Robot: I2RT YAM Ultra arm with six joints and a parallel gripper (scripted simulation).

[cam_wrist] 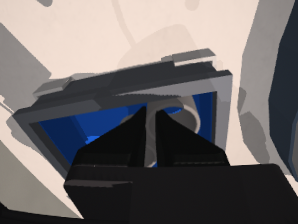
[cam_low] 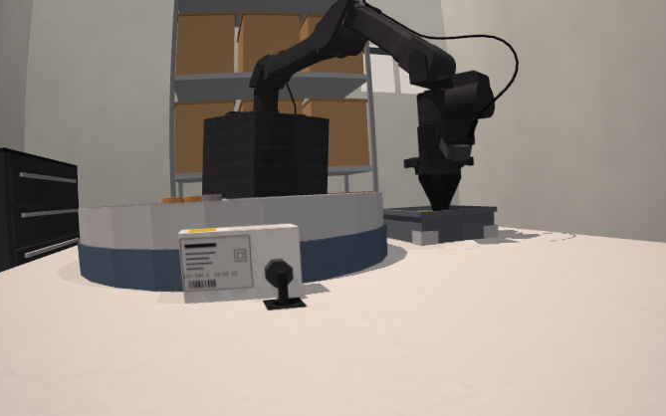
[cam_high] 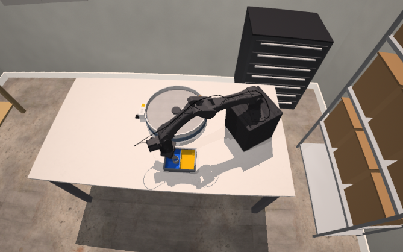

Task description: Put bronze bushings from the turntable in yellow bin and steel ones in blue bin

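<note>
My gripper [cam_high: 173,156] [cam_low: 440,208] [cam_wrist: 151,113] points down into the blue bin [cam_high: 168,163] [cam_wrist: 57,134]. Its fingers are nearly together, shut on the wall of a grey steel bushing [cam_high: 175,162] [cam_wrist: 189,120], whose open ring shows right of the fingers in the wrist view. Another grey shape is partly hidden behind the left finger. The yellow bin [cam_high: 187,160] is beside the blue one and looks empty. On the turntable [cam_high: 160,104] [cam_low: 334,217], two bronze bushings [cam_low: 171,199] [cam_low: 192,198] and a steel one [cam_low: 211,197] peek over the rim; the arm hides most of that side in the top view.
The turntable's raised rim stands right behind the bins. A white control box [cam_high: 141,110] [cam_low: 242,263] with a black knob is at its left side. The arm spans the turntable from its black pedestal [cam_high: 249,128] [cam_low: 263,159]. A drawer cabinet [cam_high: 278,56] stands behind the table.
</note>
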